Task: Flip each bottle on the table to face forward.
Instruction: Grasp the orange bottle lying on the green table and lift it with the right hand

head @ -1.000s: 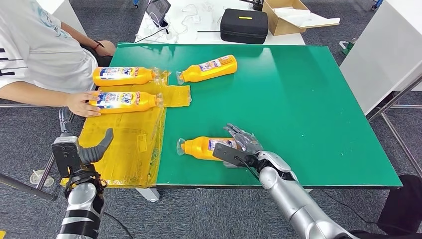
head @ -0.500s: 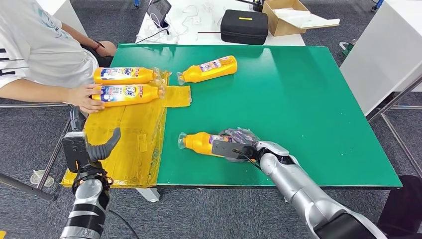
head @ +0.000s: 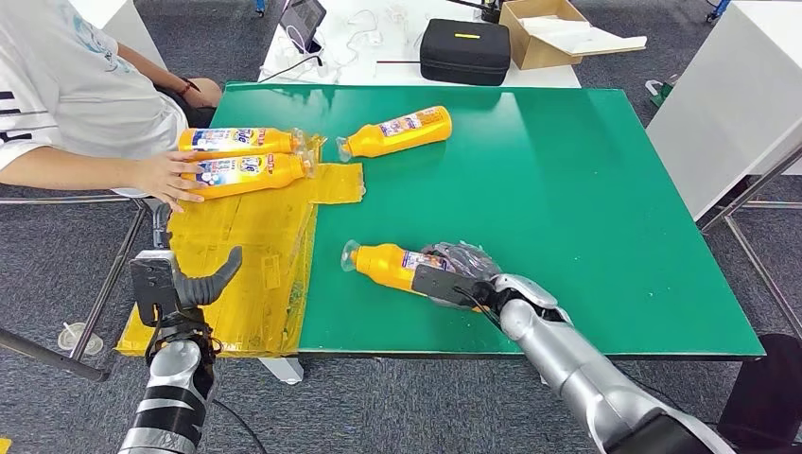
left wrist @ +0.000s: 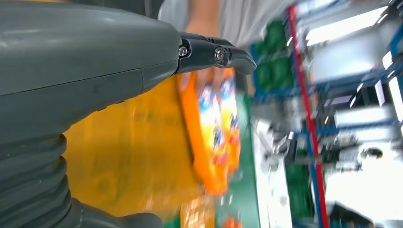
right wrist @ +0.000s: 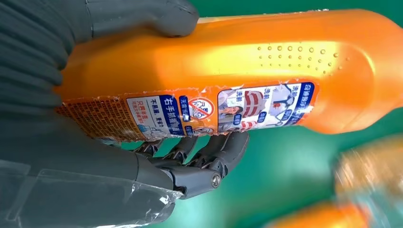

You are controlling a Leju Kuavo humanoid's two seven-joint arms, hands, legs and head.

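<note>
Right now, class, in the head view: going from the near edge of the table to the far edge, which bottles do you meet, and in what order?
Bottle held by the right robot hand (bottle) → bottle under the person's hand → bottle nearest the person's side → bottle lying alone on the green surface.

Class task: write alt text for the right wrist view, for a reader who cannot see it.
Close-up of the robot's right hand gripping an orange bottle above the green table, thumb on one side and fingers curled under the other. The bottle's printed label faces the camera.
</note>
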